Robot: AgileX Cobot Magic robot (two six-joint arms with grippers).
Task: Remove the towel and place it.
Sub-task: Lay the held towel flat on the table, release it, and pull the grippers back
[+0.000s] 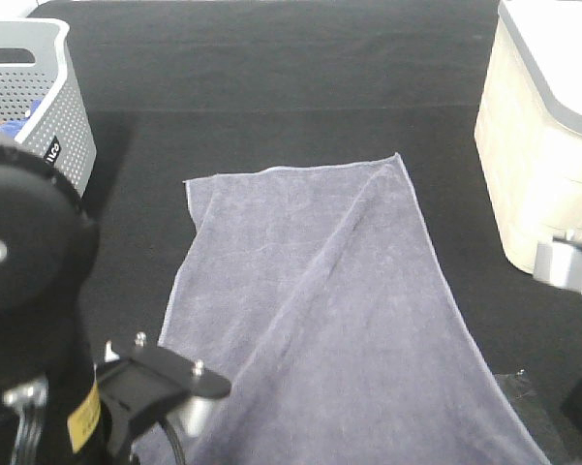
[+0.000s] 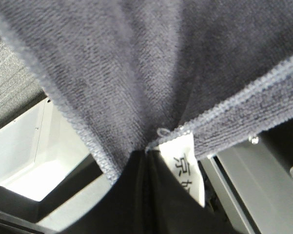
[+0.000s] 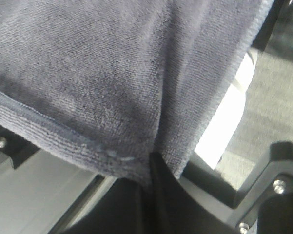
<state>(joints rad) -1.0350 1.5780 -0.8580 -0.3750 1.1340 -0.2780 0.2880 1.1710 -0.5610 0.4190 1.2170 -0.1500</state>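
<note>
My left gripper [image 2: 147,161] and right gripper [image 3: 153,163] are both pinched tight on the towel [image 1: 339,310] hem; it's draped over the black table [image 1: 271,77] from centre toward 6 o'clock.

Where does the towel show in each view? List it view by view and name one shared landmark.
Exterior high: towel spread from centre to the bottom edge, on the black table.
Left wrist: fills most of the picture, bunched at a white label.
Right wrist: fills most of the picture.
Shared landmark: its stitched hem.
</note>
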